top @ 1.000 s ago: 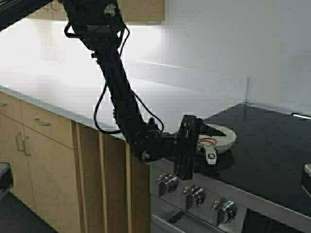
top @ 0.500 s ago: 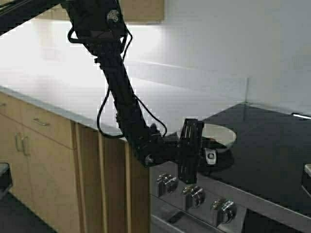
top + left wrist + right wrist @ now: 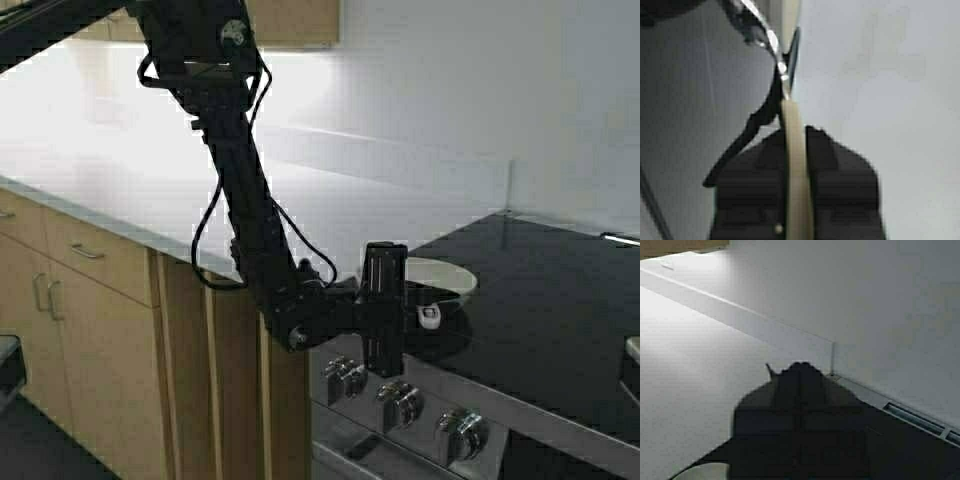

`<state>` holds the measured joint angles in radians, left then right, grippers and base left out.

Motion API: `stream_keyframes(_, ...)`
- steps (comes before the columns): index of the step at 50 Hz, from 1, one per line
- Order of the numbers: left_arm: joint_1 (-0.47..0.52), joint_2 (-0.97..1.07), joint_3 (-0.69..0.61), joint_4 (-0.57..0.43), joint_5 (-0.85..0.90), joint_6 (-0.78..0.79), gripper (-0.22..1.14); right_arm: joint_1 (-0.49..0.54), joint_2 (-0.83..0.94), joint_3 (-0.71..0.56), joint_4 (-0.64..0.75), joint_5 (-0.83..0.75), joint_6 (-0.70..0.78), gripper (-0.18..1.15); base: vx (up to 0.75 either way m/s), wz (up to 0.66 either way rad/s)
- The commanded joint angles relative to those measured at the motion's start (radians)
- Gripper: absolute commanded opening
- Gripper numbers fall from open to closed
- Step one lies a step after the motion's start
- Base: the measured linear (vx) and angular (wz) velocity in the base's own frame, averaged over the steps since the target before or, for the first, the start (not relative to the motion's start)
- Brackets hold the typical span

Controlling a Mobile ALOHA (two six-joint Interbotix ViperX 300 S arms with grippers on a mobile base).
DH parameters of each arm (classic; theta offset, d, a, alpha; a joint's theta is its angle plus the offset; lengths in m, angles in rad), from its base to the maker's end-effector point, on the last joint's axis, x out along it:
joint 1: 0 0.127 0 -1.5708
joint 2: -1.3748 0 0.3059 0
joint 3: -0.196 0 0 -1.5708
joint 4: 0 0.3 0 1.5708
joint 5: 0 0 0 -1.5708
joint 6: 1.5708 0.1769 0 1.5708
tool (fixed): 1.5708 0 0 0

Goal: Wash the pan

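**Left gripper pinching the pan handle over the stove's front edge**

While I watch the high view, my left arm reaches down from the upper left, and its left gripper (image 3: pixel 412 305) sits at the front corner of the black stovetop (image 3: pixel 560 300), turned on its side. Just beyond the fingertips is the pan (image 3: pixel 440 277), a pale round shape, with the end of its handle (image 3: pixel 428 317) showing right beside the gripper body (the hole at the tip is just visible). I cannot tell from this view whether the pan rests on the glass or is held slightly above it.

From the left wrist view the grip is clear: the two dark fingers (image 3: pixel 840 190) are pressed onto the cream handle (image 3: pixel 795 165), one on each side, with the handle running edge-on between them and out toward the pan's rim (image 3: pixel 787 20) beyond the tips.

Below the left gripper, the stove knobs (image 3: pixel 400 400) line the front panel. On the side away from the stovetop, the white countertop (image 3: pixel 120 170) stretches off, with wooden cabinets (image 3: pixel 90 300) under it.

My right gripper (image 3: pixel 800 372) shows only in its own wrist view, fingers closed together with nothing between them, held up near the black stovetop and pointing toward the wall (image 3: pixel 880 310). A pale curved edge sits in the corner of that view near the gripper's base; I cannot say for sure what it is.
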<state>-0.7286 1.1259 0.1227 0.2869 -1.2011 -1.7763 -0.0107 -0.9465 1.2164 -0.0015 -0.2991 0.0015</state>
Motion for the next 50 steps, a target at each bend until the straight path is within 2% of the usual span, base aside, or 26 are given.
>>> stream_keyframes(1, -0.003, -0.109, 0.052, -0.003, -0.055, 0.017, 0.02, 0.002, 0.005, -0.012, -0.002, -0.017, 0.002, 0.06, 0.00, 0.03)
stream_keyframes(15, -0.003, -0.247, 0.239, -0.005, -0.120, 0.106, 0.02, 0.002, 0.006, -0.012, -0.002, -0.018, 0.002, 0.06, 0.02, 0.16)
stream_keyframes(25, -0.003, -0.328, 0.347, -0.005, -0.161, 0.150, 0.02, 0.000, 0.000, -0.009, -0.002, -0.018, -0.002, 0.06, 0.04, 0.40)
stream_keyframes(50, -0.003, -0.354, 0.437, -0.005, -0.213, 0.169, 0.02, 0.000, 0.000, -0.005, -0.002, -0.011, -0.002, 0.06, 0.01, 0.66)
